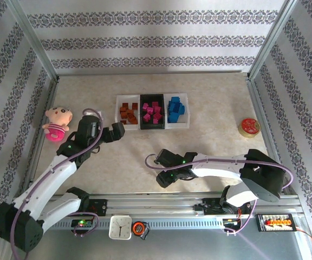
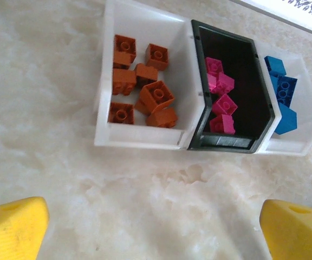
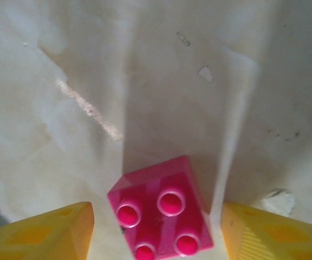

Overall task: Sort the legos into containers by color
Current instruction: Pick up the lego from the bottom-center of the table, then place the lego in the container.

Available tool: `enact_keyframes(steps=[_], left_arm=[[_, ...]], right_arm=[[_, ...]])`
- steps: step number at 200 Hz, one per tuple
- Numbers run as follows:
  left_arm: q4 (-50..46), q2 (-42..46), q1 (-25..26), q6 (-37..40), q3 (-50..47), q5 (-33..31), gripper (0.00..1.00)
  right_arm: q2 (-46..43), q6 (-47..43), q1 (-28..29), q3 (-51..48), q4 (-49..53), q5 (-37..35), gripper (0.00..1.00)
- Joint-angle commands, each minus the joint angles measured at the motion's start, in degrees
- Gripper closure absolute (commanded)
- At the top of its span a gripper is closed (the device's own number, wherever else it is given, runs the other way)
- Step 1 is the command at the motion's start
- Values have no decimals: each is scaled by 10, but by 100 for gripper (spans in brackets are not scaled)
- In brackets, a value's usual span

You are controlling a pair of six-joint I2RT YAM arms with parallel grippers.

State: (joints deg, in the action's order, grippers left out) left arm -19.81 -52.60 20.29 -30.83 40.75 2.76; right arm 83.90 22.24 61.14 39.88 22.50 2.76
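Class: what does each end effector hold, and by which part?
Nothing. Left end effector open, empty; right end effector straddles the pink lego, untouched.

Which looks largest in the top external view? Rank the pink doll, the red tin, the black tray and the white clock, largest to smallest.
1. black tray and pink doll: about alike, so not ranked against each other.
2. white clock, though it may sit nearer the camera.
3. red tin.

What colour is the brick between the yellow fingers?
Pink. The brick shows best from the right wrist.
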Motion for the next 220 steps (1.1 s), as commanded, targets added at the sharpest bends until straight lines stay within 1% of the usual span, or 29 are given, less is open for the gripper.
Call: enact_keyframes(steps=[1,23,39,60,78,90,111,125,139,157,181,202,212,220], left_arm=[[-27,31,6,-26,-22,-18,0],[-37,45,6,-34,-35,-23,0],[-47,54,6,-36,-43,-26,0],[-51,74,6,-38,-58,-28,0],[-51,92,6,-45,-74,-28,0],[-51,103,6,-51,-85,-27,0],[-51,112,5,-60,-97,-20,0],[-55,113,6,-62,-99,-14,0],[-58,112,5,-64,-102,-10,0],[-60,115,6,-65,-105,-7,0],[-53,120,6,-70,-112,-6,0],[-42,120,6,-75,-117,-2,0],[-36,119,6,-77,-118,-1,0],[-34,118,6,-77,-120,-1,0]], right_arm=[[12,-2,11,17,-4,-9,50],[-2,-6,12,24,-10,-10,67],[-20,-15,10,38,-4,-19,73],[-51,-33,-15,69,-2,-16,75],[-59,-51,-66,109,-14,-8,76],[-45,-60,-103,147,-23,-3,76],[20,-62,-163,224,-40,-4,76],[82,-52,-199,289,-29,1,76],[144,-47,-221,353,-8,-20,76],[212,-55,-231,426,20,-64,75],[283,-66,-234,509,54,-103,73],[325,-68,-236,559,75,-130,66],[336,-67,-238,574,77,-131,58],[339,-66,-240,582,76,-131,50]])
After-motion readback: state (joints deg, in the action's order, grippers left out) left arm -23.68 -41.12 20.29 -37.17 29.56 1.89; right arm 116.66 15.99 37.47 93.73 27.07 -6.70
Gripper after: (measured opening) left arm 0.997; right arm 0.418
